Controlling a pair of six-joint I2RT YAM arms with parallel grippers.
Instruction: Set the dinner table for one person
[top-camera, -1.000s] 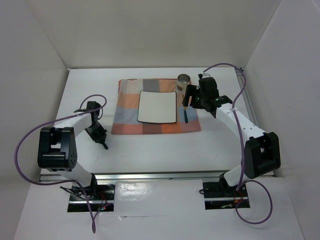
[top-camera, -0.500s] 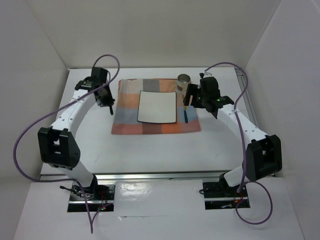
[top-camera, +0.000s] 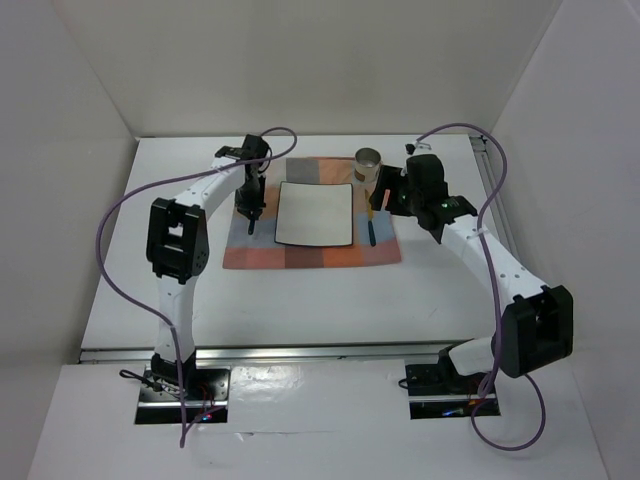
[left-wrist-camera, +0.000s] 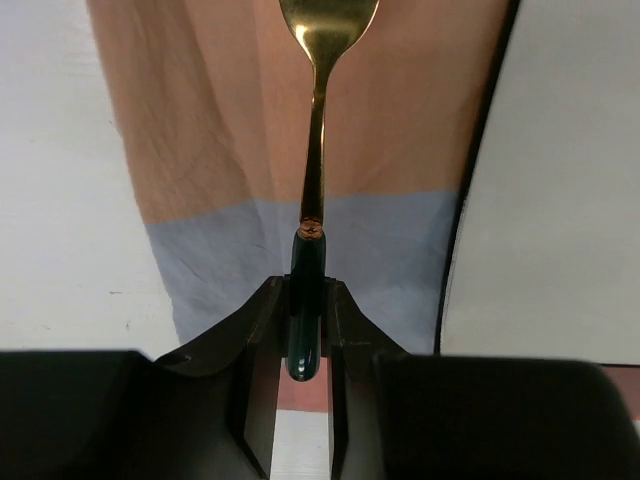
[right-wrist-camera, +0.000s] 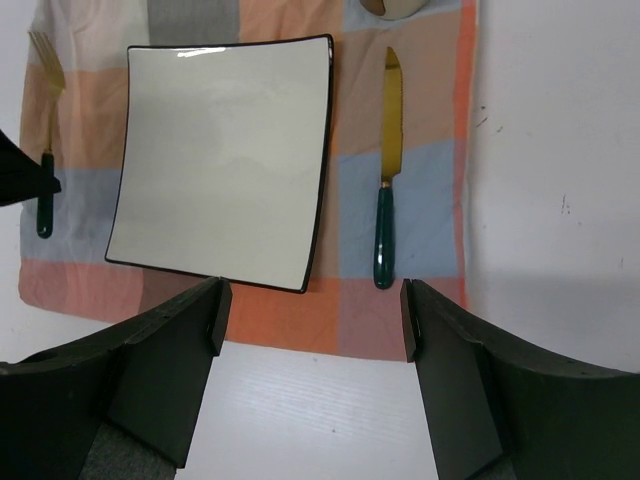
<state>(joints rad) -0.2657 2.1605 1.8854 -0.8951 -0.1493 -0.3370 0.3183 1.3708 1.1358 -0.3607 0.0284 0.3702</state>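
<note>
A gold fork with a dark green handle (left-wrist-camera: 313, 150) is held by its handle in my shut left gripper (left-wrist-camera: 307, 292). It is over the left side of the checked cloth (top-camera: 260, 245), left of the white square plate (top-camera: 313, 213). The fork also shows in the right wrist view (right-wrist-camera: 44, 190). A gold knife with a green handle (right-wrist-camera: 386, 200) lies on the cloth right of the plate (right-wrist-camera: 220, 150). My right gripper (right-wrist-camera: 312, 295) is open and empty above the cloth's right edge, close to the knife. The white dinner table (top-camera: 180, 300) bears it all.
A metal cup (top-camera: 368, 163) stands at the cloth's far right corner, beside my right gripper (top-camera: 385, 200). Metal rails run along the table's near edge (top-camera: 300, 351) and right edge (top-camera: 490, 170). White walls enclose the table on three sides.
My left arm has swung from the near left of the table up and right to the cloth's left side, carrying the fork. The right arm has barely moved.
</note>
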